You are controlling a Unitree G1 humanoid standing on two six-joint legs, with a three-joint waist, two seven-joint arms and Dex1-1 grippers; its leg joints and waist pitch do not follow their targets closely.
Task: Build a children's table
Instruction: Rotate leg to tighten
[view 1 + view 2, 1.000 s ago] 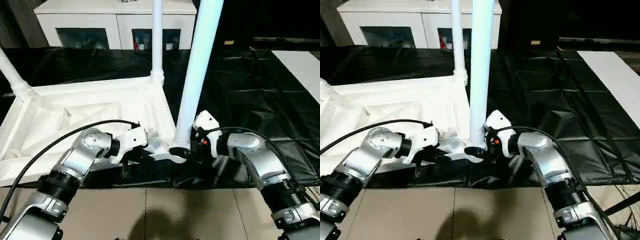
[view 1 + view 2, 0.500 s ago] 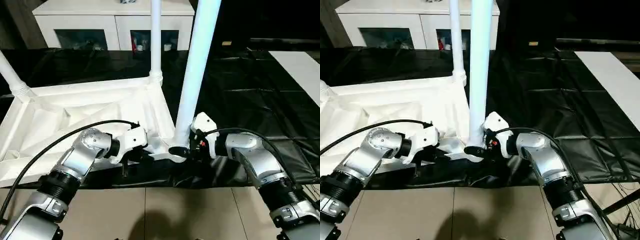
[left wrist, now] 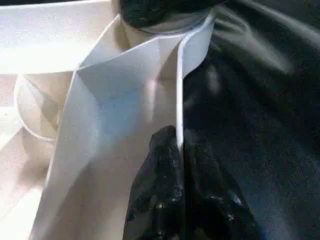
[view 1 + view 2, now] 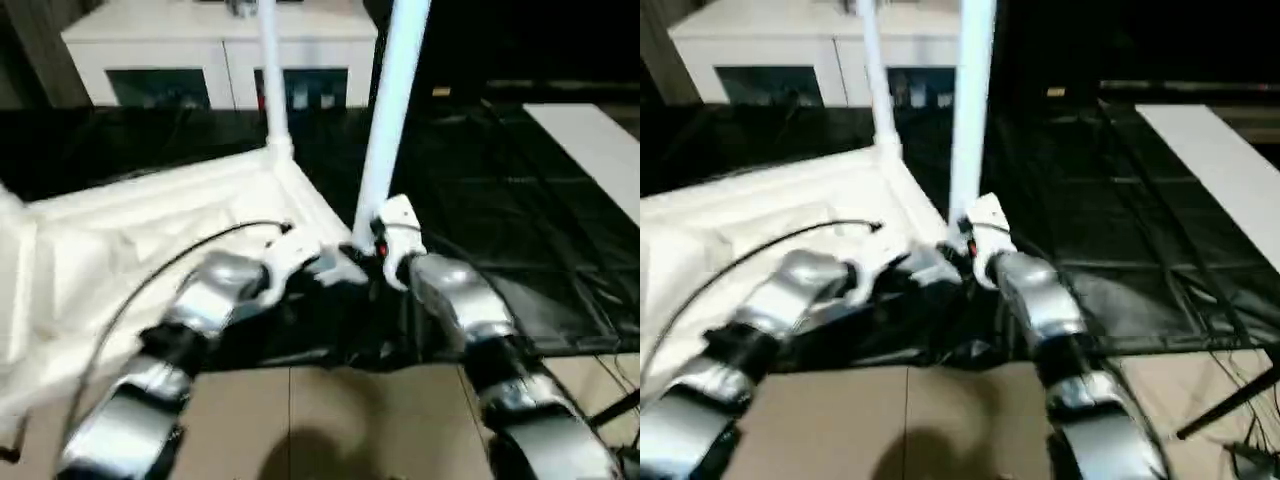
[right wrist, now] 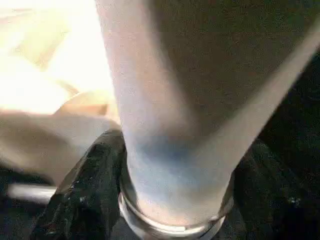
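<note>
The left gripper (image 3: 179,192) has its jaws pinched shut on the thin rim of the white plastic rectangular tabletop (image 4: 150,215), which lies ribbed side up on the black-covered table (image 4: 520,200). The right gripper (image 5: 172,190) has its jaws clasped around the base of a long tapered white tube leg (image 4: 392,100), standing at the tabletop's near corner socket. If that leg leans while it is pressed or turned, it could jam or pop out, and the top could slide. The right wrist view shows the clasp at the leg's collar; the eye views show a 2nd leg (image 4: 268,70) upright at the tabletop's far corner.
</note>
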